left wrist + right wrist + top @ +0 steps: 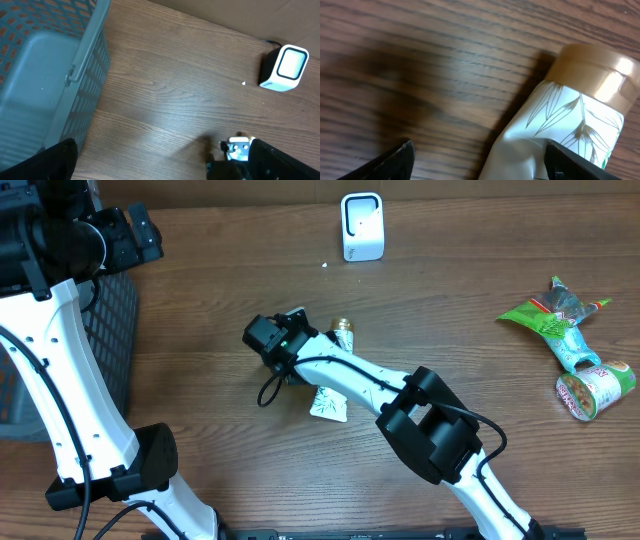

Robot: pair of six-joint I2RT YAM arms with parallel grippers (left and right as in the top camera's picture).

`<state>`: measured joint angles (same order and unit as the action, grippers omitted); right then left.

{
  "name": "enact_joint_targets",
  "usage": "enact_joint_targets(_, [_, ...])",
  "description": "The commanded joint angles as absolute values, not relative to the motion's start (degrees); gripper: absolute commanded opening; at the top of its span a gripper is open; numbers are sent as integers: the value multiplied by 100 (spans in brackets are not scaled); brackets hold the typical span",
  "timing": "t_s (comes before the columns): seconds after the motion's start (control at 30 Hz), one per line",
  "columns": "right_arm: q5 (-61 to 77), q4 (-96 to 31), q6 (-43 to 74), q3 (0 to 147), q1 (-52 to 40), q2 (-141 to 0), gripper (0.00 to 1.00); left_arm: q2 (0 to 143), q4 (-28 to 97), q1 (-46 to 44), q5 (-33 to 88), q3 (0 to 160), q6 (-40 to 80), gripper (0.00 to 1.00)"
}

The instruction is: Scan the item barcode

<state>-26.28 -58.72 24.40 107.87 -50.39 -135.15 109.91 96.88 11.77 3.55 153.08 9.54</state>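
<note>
Right gripper [479, 155] spread wide, pinching nothing. Tube [560, 125] lies flat on the bench [420, 50] between its fingers, nearer one finger than the other, tan cap [592, 70] on. Left gripper [160, 162] spread wide, empty, over the bench beside the basket [50, 65]. Scanner [362, 225] at far edge, well apart from the tube

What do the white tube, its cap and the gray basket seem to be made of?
Tube: likely soft plastic, matte; its body is dented and creased. Cap: probably hard plastic, glossy tan, with bright highlights. Basket: apparently rigid gray plastic, moulded lattice walls.
</note>
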Motion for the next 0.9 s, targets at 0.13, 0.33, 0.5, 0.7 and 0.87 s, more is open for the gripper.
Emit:
enact_joint_targets(0.13, [-2991, -6578, 2506, 11109, -4860, -14046, 84, 10993, 9679, 1188, 292, 15310, 1031, 100])
enact_joint_targets(0.33, [-3334, -6674, 2523, 11109, -4821, -14046, 82, 10993, 9679, 1188, 292, 15310, 1031, 100])
enact_joint_targets(0.5, [-2917, -6670, 2945, 11019, -4630, -14049, 79, 10993, 9679, 1188, 292, 15310, 1031, 100])
enact_joint_targets(0.7, [-2051, -6460, 3048, 10711, -4152, -14049, 75, 10993, 9679, 1188, 292, 15310, 1031, 100])
enact_joint_targets(0.87, [-1577, -6455, 3044, 10711, -3916, -14049, 69, 10993, 9679, 1188, 292, 15310, 1031, 100])
